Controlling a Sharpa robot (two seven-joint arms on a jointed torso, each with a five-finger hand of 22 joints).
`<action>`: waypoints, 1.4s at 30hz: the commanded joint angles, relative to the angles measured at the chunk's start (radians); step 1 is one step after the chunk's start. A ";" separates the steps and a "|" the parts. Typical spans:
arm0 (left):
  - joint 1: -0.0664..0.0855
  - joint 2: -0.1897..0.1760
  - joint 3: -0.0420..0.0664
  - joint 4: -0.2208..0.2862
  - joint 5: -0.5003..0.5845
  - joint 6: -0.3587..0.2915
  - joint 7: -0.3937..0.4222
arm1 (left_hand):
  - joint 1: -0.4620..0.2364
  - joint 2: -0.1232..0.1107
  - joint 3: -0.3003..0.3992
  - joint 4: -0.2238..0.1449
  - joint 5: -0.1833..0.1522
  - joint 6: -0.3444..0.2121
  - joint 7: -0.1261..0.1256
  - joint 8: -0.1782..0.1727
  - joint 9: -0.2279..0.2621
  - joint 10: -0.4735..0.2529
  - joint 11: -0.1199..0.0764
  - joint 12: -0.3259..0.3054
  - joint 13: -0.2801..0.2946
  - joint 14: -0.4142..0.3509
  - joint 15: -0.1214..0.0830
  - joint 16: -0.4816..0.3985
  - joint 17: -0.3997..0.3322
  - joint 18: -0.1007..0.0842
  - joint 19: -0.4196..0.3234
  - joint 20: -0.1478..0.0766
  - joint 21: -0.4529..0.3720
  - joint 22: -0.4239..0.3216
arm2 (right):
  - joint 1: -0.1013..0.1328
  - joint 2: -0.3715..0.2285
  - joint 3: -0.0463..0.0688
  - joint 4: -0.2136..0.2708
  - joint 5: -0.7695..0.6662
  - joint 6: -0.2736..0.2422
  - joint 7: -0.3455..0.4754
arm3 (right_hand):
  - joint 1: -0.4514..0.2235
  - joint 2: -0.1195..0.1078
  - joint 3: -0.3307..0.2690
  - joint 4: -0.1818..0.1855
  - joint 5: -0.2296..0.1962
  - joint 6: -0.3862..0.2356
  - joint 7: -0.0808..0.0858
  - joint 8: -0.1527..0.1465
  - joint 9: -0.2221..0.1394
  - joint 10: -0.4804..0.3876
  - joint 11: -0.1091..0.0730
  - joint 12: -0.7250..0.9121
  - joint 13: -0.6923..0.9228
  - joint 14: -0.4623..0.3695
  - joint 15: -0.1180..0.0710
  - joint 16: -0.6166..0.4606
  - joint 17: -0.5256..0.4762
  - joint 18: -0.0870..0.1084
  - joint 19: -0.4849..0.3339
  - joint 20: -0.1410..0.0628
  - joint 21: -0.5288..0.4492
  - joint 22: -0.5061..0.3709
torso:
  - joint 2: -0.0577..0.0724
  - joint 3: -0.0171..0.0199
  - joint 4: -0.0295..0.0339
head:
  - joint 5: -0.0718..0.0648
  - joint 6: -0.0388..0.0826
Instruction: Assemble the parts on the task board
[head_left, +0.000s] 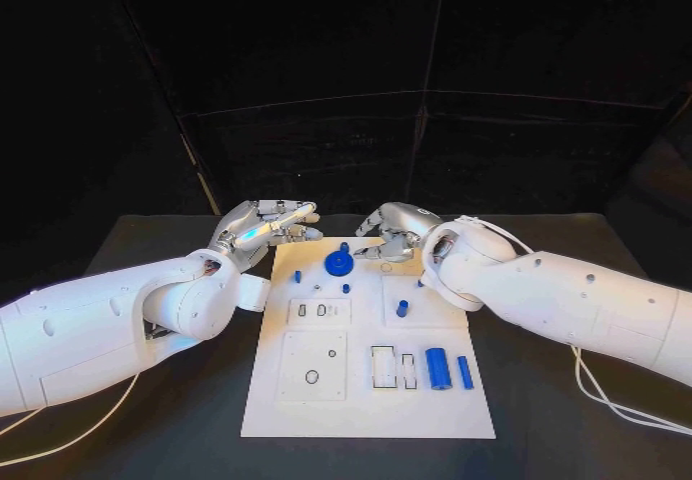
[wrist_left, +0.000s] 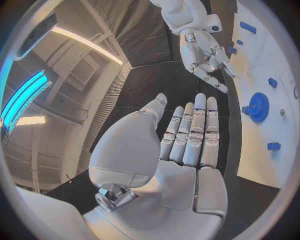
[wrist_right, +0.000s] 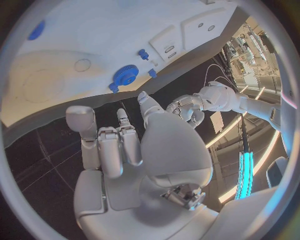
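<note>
The white task board (head_left: 368, 400) lies mid-worktop; both hands hover empty at its far end, left hand (head_left: 264, 228) flat and spread, right hand (head_left: 392, 232) loosely curled beside the blue gear (head_left: 339, 263); I'd approach the gear squarely from above.

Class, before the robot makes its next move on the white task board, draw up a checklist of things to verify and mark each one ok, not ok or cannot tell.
1. Left hand free, silver fingers extended, holding nothing: ok.
2. Right hand free, holding nothing: ok.
3. Blue toothed gear wheel lies on the white task board near its far end, between the two hands: ok.
4. Gear fully seated on its peg: cannot tell.
5. Two blue cylinders lie loose on the board's near right part, beside the rectangular slot: ok.
6. All parts assembled: not ok.
</note>
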 joint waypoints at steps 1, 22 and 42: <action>0.002 -0.002 0.001 0.001 -0.005 0.007 0.001 | 0.000 0.006 -0.002 -0.006 0.002 0.001 0.006 -0.004 -0.001 0.002 0.004 -0.003 -0.001 -0.001 0.002 -0.005 0.001 0.005 0.006 0.003 -0.007 -0.002 | 0.002 -0.062 0.000 0.029 0.138 -0.011 0.105 | 0.017 -0.002 -0.001 -0.010 0.001 0.009 0.000 0.003 0.000 0.005 0.006 -0.010 0.122 0.092 0.005 -0.005 0.196 -0.003 -0.011 -0.001 -0.010 -0.013 | -0.006 0.0012 -0.0085 | 0.002 0.002; 0.001 0.014 0.000 -0.007 -0.005 0.015 -0.001 | 0.002 0.007 -0.001 -0.008 0.002 0.001 0.006 -0.004 -0.001 0.002 0.003 -0.004 -0.001 -0.001 0.002 -0.005 0.002 0.005 0.006 0.003 -0.007 -0.002 | -0.008 -0.262 -0.001 -0.027 0.213 0.077 0.183 | 0.075 -0.015 -0.003 -0.056 0.007 0.014 -0.003 0.002 -0.001 -0.007 0.003 -0.023 0.109 0.089 0.001 -0.011 0.181 0.000 -0.023 -0.004 -0.022 -0.033 | -0.012 0.0067 -0.0231 | -0.029 0.001; 0.000 0.024 0.000 -0.018 -0.005 0.018 -0.002 | 0.003 0.007 0.000 -0.010 0.002 0.002 0.005 -0.005 -0.001 0.003 0.003 -0.004 -0.001 0.000 0.002 -0.005 0.002 0.005 0.006 0.003 -0.007 -0.002 | -0.044 -0.218 -0.001 -0.095 0.213 0.120 0.201 | 0.101 -0.007 0.005 -0.080 0.010 0.014 -0.004 0.002 -0.001 -0.006 0.001 -0.022 0.111 0.089 0.000 -0.011 0.182 0.000 -0.024 -0.005 -0.024 -0.035 | -0.012 0.0046 -0.0217 | -0.031 -0.012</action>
